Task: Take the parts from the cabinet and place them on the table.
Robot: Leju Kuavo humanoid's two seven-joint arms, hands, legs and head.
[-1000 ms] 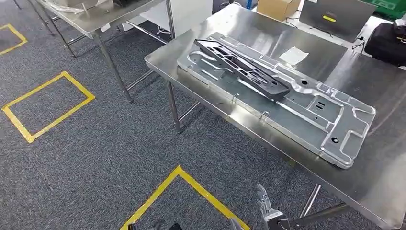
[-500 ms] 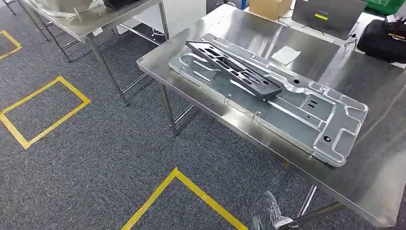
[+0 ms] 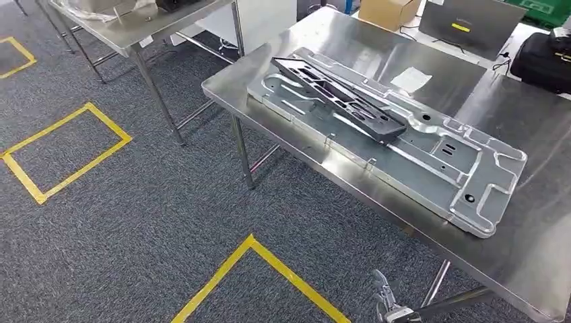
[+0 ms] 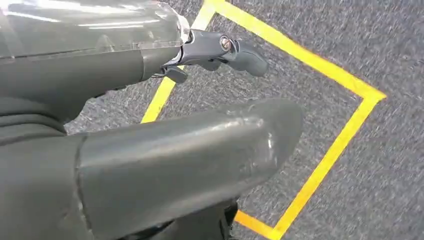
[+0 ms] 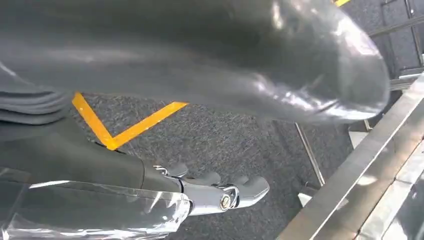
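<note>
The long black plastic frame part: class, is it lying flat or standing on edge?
Lying flat. The long black plastic frame part rests lengthwise on the silver metal panel, its openwork face up, on the steel table.

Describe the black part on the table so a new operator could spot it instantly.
Find the large steel table right of the yellow floor squares. On it lies a long silver stamped panel, running diagonally. The black part lies on that panel's far-left end: a narrow, dark frame with cut-outs, the only dark piece on the shiny metal.
</note>
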